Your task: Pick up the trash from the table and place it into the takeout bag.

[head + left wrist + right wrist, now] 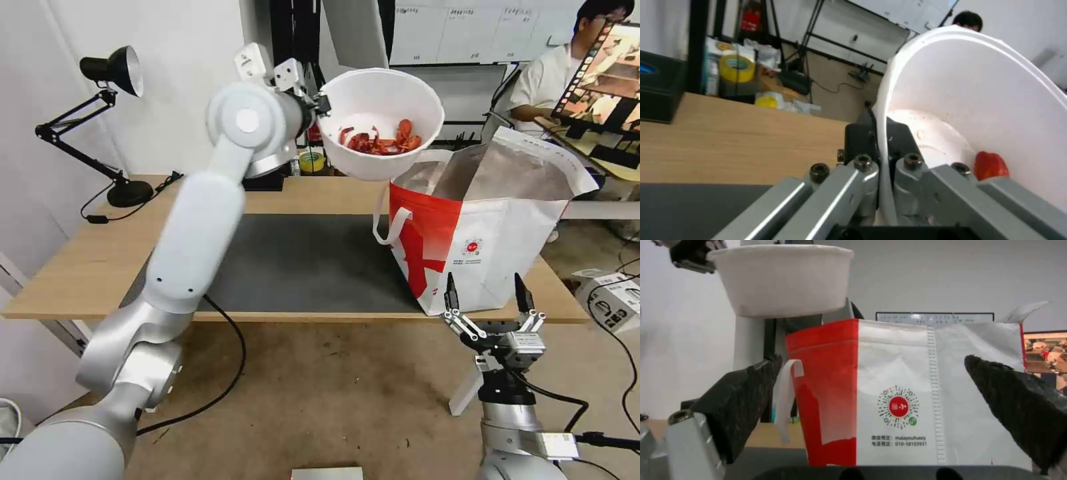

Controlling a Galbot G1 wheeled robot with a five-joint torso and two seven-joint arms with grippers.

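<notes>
The left end effector (320,107), clamped on the rim of the white bowl (381,123), holds it above the takeout bag (480,233), release pending, while the right end effector (490,303) waits apart near the counter (67,267).

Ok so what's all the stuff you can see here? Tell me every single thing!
Bowl: one, white, held in the air above the table, beside the bag's open top.
Crayfish shells: a few, red, inside the bowl.
Takeout bag: one, red and white with silver lining, standing open on the table's right part.
Table: one, light wood.
Mat: one, dark grey, on the table.
Desk lamp: one, black, back left corner of the table.
Tape roll: one, yellow, behind the table.
Left gripper: shut on the bowl's rim.
Right gripper: open, low in front of the bag.
</notes>
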